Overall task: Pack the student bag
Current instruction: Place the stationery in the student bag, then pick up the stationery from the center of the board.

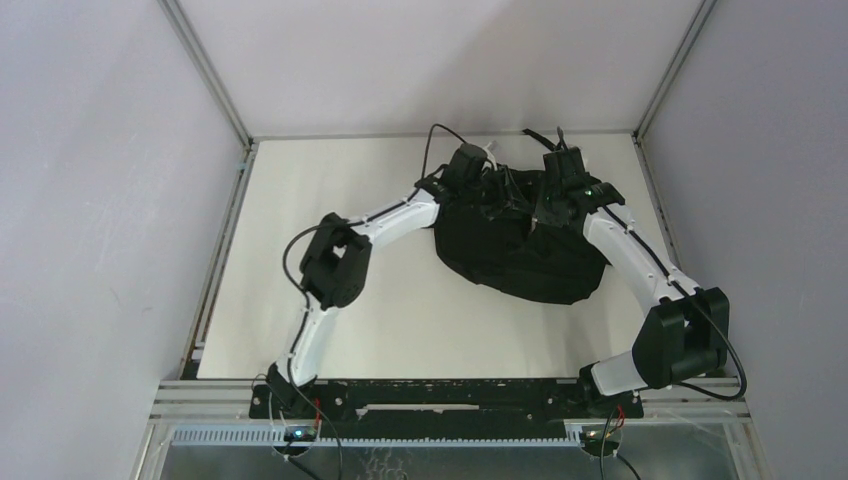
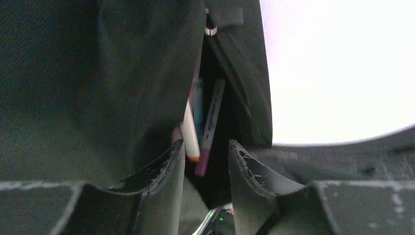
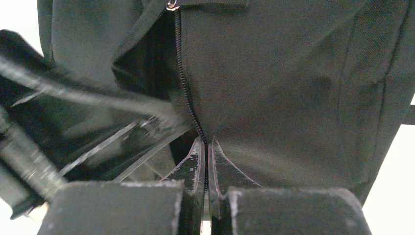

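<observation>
The student bag [image 1: 520, 255] is plain black. A white pen [image 2: 190, 132] is tipped orange, a white marker [image 2: 209, 129] capped purple, beside a pale blue pen [image 2: 198, 105]. The surface [image 1: 400, 310] is off-white.

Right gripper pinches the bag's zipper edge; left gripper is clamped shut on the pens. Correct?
No: the left gripper is open, the pens unclamped inside the bag, as the left wrist view shows. The right gripper does pinch the zipper edge.

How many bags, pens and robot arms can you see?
Bags: 1, the black bag.
Pens: 4 showing inside its opening, an orange-tipped pen, a blue pen, a purple-tipped pen and a pinkish pen; others may be hidden.
Robot arms: 2, the left arm and the right arm.
Total: 7.
</observation>
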`<act>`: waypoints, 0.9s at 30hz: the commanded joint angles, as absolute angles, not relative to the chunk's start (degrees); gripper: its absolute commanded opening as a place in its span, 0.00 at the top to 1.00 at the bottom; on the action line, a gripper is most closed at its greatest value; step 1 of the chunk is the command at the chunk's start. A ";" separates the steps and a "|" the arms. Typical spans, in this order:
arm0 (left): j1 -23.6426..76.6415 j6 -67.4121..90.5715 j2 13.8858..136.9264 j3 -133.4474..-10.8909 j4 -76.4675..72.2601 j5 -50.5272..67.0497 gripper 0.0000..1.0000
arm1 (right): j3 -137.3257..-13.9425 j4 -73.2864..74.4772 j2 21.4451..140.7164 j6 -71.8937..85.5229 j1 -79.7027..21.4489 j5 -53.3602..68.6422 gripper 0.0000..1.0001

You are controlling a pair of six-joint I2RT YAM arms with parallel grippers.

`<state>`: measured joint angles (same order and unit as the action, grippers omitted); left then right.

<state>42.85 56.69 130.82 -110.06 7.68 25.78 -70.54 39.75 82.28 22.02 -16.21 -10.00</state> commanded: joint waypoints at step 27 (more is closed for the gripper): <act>59.49 4.75 98.81 -69.83 9.63 11.12 0.52 | -88.90 33.84 97.64 26.86 -11.66 -5.97 1.00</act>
